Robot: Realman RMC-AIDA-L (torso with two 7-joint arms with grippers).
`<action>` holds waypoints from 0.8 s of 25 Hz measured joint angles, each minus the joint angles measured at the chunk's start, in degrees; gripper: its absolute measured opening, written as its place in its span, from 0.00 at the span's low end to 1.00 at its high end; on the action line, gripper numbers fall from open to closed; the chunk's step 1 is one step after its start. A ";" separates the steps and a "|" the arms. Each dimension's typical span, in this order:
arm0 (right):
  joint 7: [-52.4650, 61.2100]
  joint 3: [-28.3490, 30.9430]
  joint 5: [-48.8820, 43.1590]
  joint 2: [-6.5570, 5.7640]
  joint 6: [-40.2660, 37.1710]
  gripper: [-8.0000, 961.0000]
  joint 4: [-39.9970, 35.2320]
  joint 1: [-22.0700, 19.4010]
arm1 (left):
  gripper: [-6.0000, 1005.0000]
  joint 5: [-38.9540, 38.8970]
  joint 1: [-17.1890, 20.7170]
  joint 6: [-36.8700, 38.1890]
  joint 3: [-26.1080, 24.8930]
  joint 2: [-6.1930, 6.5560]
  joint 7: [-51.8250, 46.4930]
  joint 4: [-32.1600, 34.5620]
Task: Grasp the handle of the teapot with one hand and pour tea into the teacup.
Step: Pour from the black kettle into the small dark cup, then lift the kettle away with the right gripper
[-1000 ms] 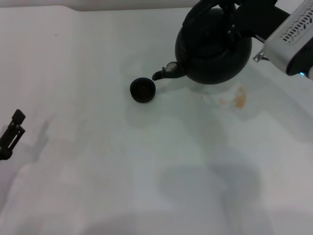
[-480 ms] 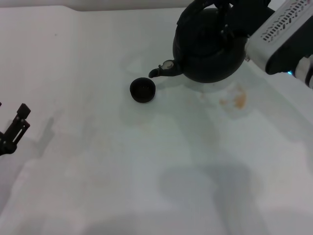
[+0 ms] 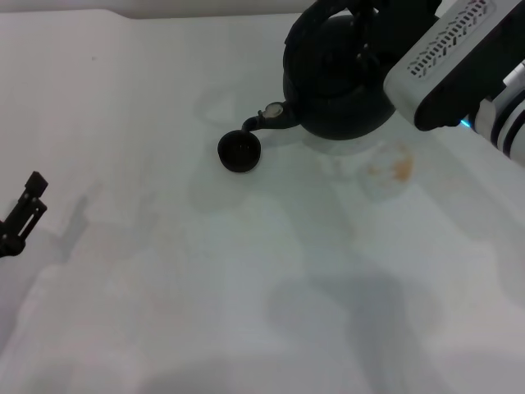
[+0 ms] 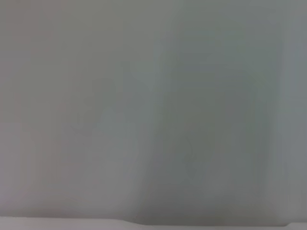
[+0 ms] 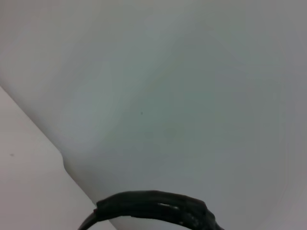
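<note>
The right gripper (image 3: pixel 379 33) is at the far right of the table, and it holds the teapot (image 3: pixel 336 78) by the handle (image 3: pixel 316 18), which loops over the top of the pot. Its fingers are hidden behind the arm and the pot, so I cannot tell how wide they are; I judge only that they grip, because the pot hangs tilted. In the right wrist view only an arc of the handle (image 5: pixel 153 207) appears.

Compared with one second ago, the teapot has moved to the left and a little away, and it tilts more. The spout (image 3: pixel 264 120) has come closer to the teacup (image 3: pixel 239 151), which sits below and to the left of the gripper. The black tip is now at the far rim of the cup, or just above it. I think the pouring is beginning, but no stream of tea is visible. The cup itself has not moved.

The left gripper (image 3: pixel 23 212) is parked far to the left, near the table edge.
</note>
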 joint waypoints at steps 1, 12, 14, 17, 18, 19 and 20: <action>-0.14 -0.38 0.00 0.01 -0.58 0.12 0.01 0.02 | 0.74 -0.01 -0.04 0.04 -0.01 0.03 0.00 -0.07; -0.54 -4.74 -0.19 -0.11 -7.48 0.12 0.23 1.47 | 0.74 -0.03 -0.83 0.36 -0.03 0.13 0.00 -0.07; -0.62 -5.21 -0.37 -0.11 -8.18 0.12 0.24 1.60 | 0.74 -0.03 -0.89 0.38 -0.03 0.13 0.00 0.01; -0.69 -5.59 -0.80 -0.06 -8.78 0.12 0.25 1.71 | 0.74 -0.03 -0.94 0.40 -0.03 0.14 0.03 0.06; -0.70 -5.77 -0.89 -0.04 -9.13 0.12 0.25 1.82 | 0.74 -0.03 -0.94 0.40 -0.02 0.14 0.04 0.06; -0.72 -5.99 -0.94 -0.04 -9.50 0.12 0.24 1.95 | 0.74 -0.03 -0.94 0.41 -0.06 0.14 0.04 0.07; -0.77 -6.22 -1.08 -0.03 -9.97 0.12 0.24 2.10 | 0.74 -0.03 -0.94 0.44 -0.11 0.14 0.04 0.08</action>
